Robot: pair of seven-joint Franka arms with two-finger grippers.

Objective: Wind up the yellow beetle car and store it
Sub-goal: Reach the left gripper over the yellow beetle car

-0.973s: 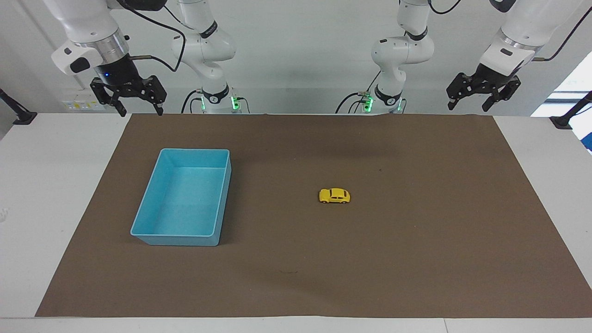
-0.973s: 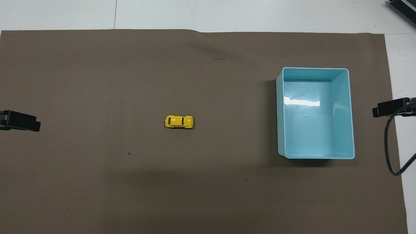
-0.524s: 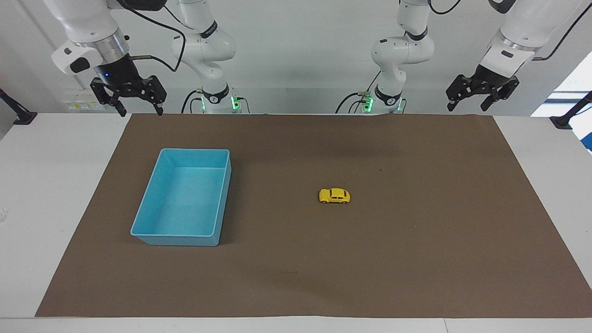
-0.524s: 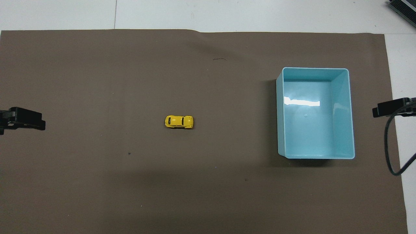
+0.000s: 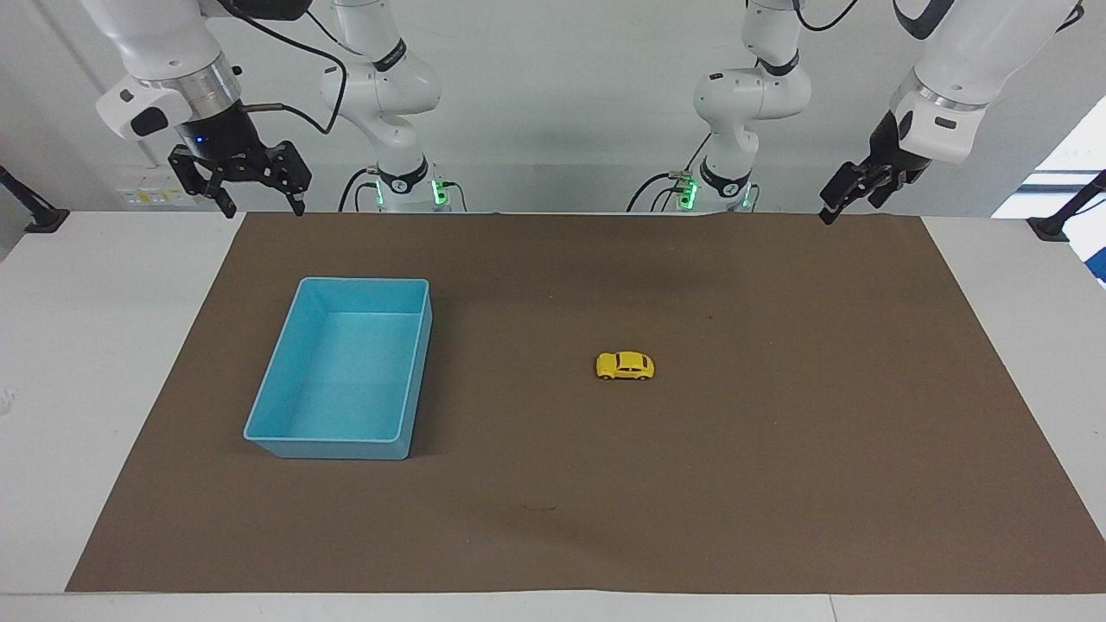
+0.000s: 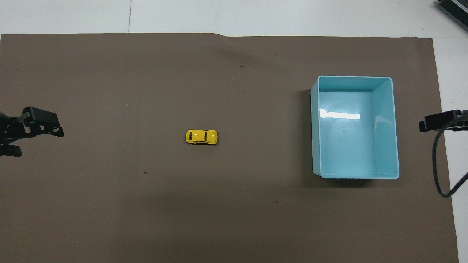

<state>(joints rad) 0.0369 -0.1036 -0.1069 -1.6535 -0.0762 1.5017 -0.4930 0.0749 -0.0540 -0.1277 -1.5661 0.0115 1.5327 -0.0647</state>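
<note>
You have the yellow beetle car (image 5: 625, 365) standing on its wheels on the brown mat (image 5: 778, 484), untouched, near the middle of the worktop (image 5: 86, 345); in the overhead view it sits at about nine o'clock from the blue bin (image 6: 395, 128), well apart from it. Your left claw (image 5: 851, 192) hangs over the mat's edge at the left arm's end with its jaws wide, holding nothing. Your right claw (image 5: 251, 186) waits, wide and empty, above the worktop edge at the right arm's end. In my judgement the step in hand is the approach: bring the left claw down over the car, close across its narrow sides, and keep the wheels on the mat for the wind-up pull.
</note>
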